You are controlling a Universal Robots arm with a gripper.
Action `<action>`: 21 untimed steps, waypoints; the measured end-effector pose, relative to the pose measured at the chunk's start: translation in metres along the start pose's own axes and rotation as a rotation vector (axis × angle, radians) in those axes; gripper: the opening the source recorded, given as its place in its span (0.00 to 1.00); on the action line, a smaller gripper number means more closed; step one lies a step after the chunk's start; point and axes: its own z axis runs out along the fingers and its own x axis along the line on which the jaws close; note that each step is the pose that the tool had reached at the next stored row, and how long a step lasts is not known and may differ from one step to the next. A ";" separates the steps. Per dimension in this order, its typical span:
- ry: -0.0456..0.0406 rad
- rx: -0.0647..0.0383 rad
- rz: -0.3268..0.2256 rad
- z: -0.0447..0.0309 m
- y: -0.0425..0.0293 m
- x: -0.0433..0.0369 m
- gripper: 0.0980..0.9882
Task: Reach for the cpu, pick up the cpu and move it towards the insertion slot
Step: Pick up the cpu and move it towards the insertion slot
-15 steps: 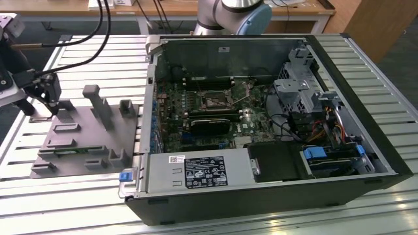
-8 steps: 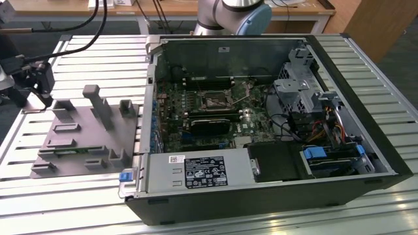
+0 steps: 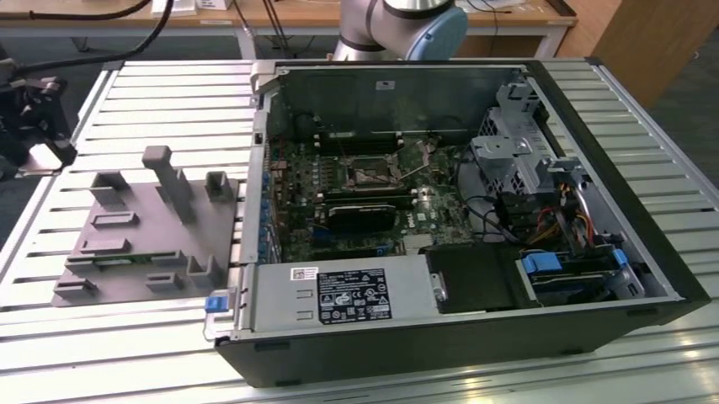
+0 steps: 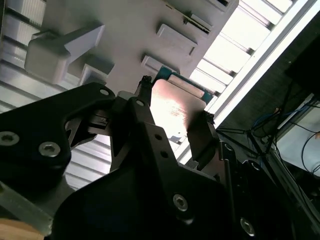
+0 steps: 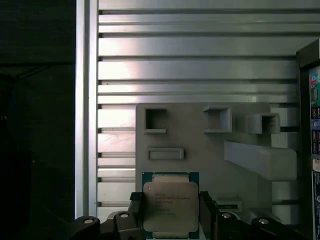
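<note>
Cpu [image 5: 170, 202] clamped in my gripper [image 4: 175, 117], over the grey fixture [image 5: 200, 150].
My fingers [image 5: 207, 210] press two opposite edges, which leaves its metal top flat and bare; whether it is clear of the fixture I cannot tell. Both wrist views show that grasp close up; the exterior view gives the insertion slot [image 3: 369, 172], inside the open case [image 3: 450, 345], well to the exterior view's right of the fixture.

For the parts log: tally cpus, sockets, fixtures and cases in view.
cpu: 1
socket: 1
fixture: 1
case: 1
Total: 4
</note>
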 end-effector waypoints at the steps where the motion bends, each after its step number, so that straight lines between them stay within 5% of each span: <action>1: 0.0001 0.000 0.000 -0.0040 0.0002 0.0000 0.49; 11: -0.0005 0.000 0.000 -0.0397 0.0019 0.0000 0.49; 21: -0.0051 -0.002 0.000 -0.0442 0.0023 -0.0083 0.49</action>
